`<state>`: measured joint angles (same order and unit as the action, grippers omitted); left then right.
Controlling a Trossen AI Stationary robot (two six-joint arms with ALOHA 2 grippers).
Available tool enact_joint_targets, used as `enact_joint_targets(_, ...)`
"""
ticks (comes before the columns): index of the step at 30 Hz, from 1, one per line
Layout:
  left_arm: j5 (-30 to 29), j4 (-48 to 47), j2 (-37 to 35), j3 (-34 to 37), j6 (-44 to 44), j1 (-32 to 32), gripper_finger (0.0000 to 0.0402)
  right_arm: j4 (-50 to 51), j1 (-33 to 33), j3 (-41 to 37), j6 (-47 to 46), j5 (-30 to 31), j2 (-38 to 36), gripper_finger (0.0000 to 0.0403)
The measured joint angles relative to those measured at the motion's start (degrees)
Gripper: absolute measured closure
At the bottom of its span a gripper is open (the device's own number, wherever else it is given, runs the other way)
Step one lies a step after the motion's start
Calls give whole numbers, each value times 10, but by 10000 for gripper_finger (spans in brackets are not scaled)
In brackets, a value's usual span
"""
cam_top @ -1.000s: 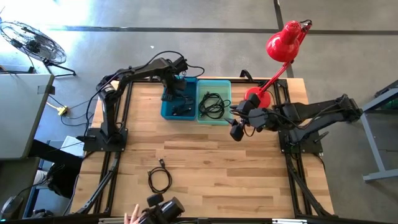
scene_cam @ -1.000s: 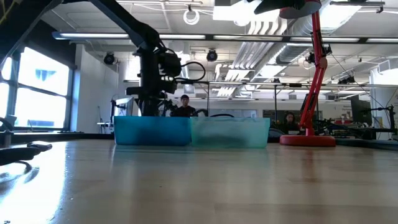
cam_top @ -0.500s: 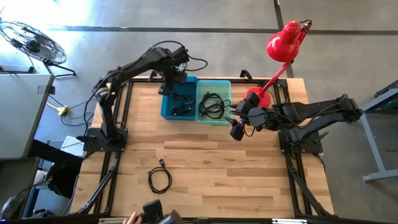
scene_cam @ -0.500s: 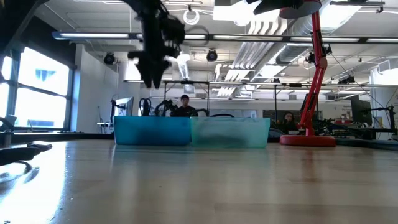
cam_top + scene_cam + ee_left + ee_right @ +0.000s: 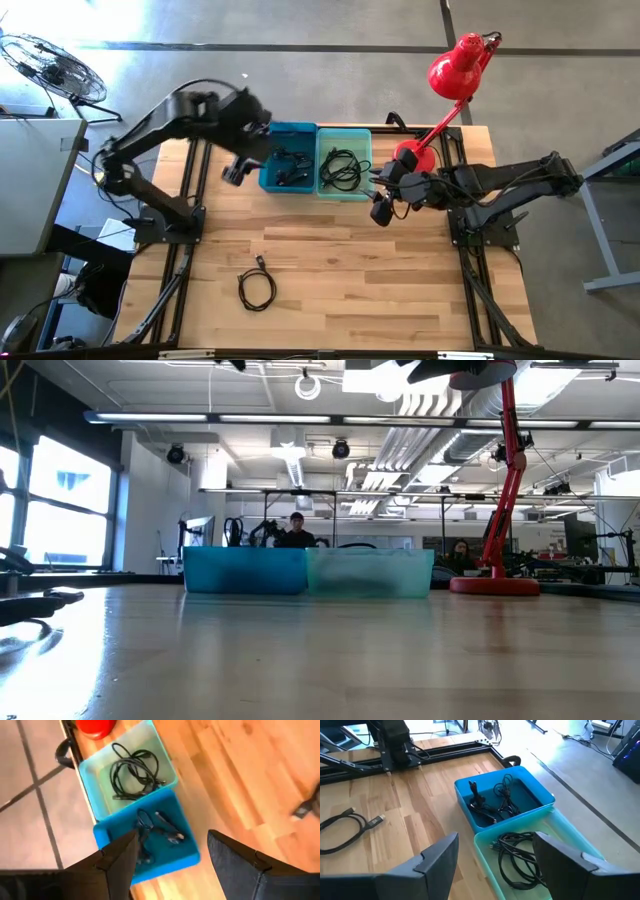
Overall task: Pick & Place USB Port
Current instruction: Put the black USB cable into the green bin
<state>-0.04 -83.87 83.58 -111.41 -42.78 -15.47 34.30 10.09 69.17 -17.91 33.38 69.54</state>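
Several dark USB pieces lie on the floor of the blue bin at the table's far side; they also show in the right wrist view. My left gripper hangs open in the air just left of that bin, holding nothing; in its wrist view its fingers frame the blue bin. My right gripper stands open near the right near corner of the teal bin, also holding nothing.
The teal bin holds coiled black cables. A coiled black USB cable lies on the wood toward the near edge. A red desk lamp stands with its base at the far right.
My left gripper has risen out of the blue bin, passed over its left edge, and swung toward the table's left edge; it now hangs beside the bin. A person's hand with a dark object at the near edge has left the view.
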Motion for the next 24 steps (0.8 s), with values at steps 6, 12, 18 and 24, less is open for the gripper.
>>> enact_joint_targets(6, -3, -62, -27, 6, 131, 97, 167, -17, 0, 0, 4, -36, 0, 155)
enact_joint_targets(12, 27, -64, -41, 75, 245, 205, 167, -16, 1, 0, 4, -50, 0, 155)
enact_joint_targets(18, 44, -59, -33, 174, 293, 264, 167, -16, 8, 0, -1, -69, 0, 155)
enact_joint_targets(24, 137, -41, -27, 299, 421, 296, 167, -21, 9, 0, -2, -68, 0, 155)
